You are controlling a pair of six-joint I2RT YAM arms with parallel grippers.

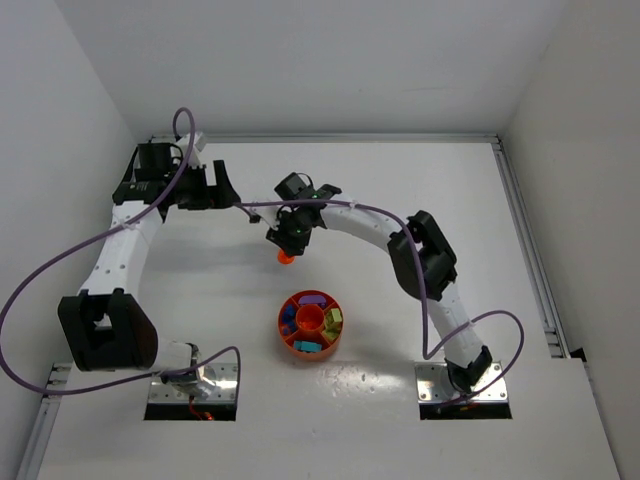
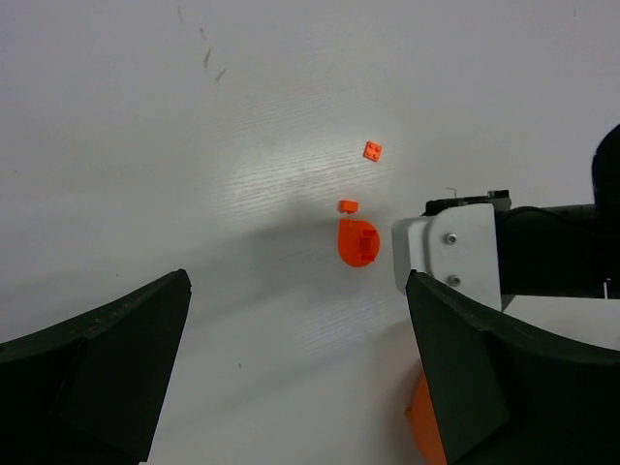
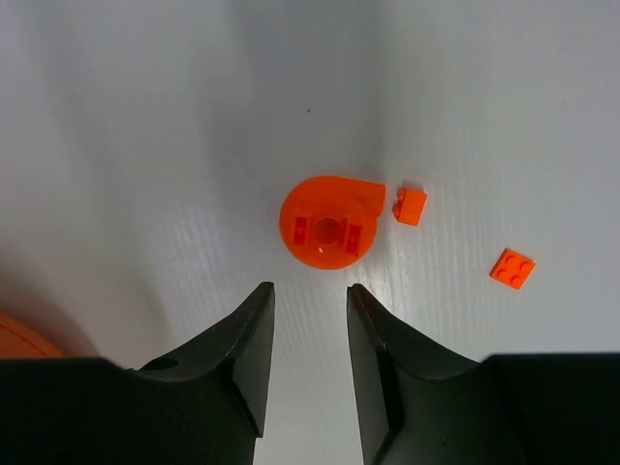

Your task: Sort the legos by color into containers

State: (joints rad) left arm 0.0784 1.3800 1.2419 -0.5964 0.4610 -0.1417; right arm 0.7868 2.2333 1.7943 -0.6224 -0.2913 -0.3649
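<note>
Overhead, the divided tray point(image 1: 281, 322) sits lower centre, with sorted legos in purple, blue, yellow-green and teal in its wedges. The right gripper point(image 1: 288, 240) hangs higher in the frame over a round orange piece point(image 1: 285, 257), probably lined up for a pick. The left gripper point(image 1: 222, 188) waits upper left, likely to keep clear.

From the left wrist, its own jaws gape wide with nothing between. Two bits the overhead view misses appear: a small orange brick point(image 2: 348, 206) just beside the round orange piece, and a flat orange plate point(image 2: 372, 150) further up.

The right wrist alone shows its jaws slightly apart and empty, short of the round orange piece at frame centre.
</note>
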